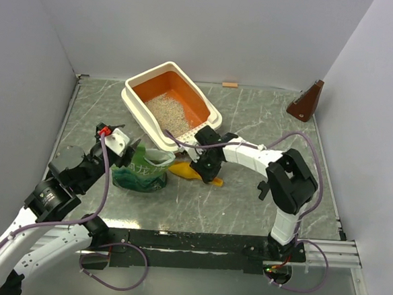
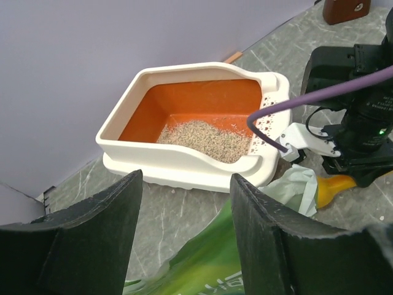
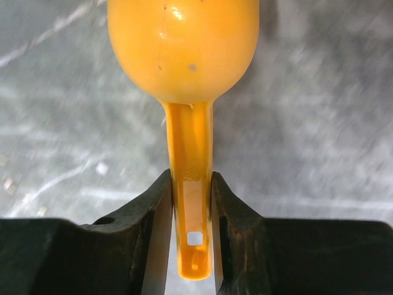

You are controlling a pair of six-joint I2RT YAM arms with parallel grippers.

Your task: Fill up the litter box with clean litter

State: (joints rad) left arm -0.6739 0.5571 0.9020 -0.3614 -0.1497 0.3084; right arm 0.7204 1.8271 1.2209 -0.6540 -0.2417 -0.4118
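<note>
Grey marbled table (image 1: 246, 205) with pale walls on three sides carries everything.

At the left, the left gripper (image 2: 184, 184) hangs over the top of a crinkled green bag (image 1: 139, 174). Its jaws stand wide apart. In the left wrist view the bag comes up between the two fingers (image 2: 92, 239), nearer to the right one. I cannot tell if it touches them.

Behind the bag, toward the back wall, the litter box (image 1: 136, 99) lies at an angle on the table, with its slotted end turned toward the arms. The clean litter (image 1: 170, 112) makes a low, loose heap on the orange floor along most of its length. The inside of the walls shows bare orange.

Just right of the bag is the yellow-orange scoop (image 3: 184, 49), with its round bowl pointing toward the bag. The right gripper (image 3: 191, 203) is closed narrowly on the scoop's flat handle, one finger pressed on each side. The scoop is low over the table, near the slotted end of the box. I cannot tell whether it rests on the surface.

Far right, near the back corner, stands a brown wedge-shaped object (image 1: 306, 101), well apart from the rest.
</note>
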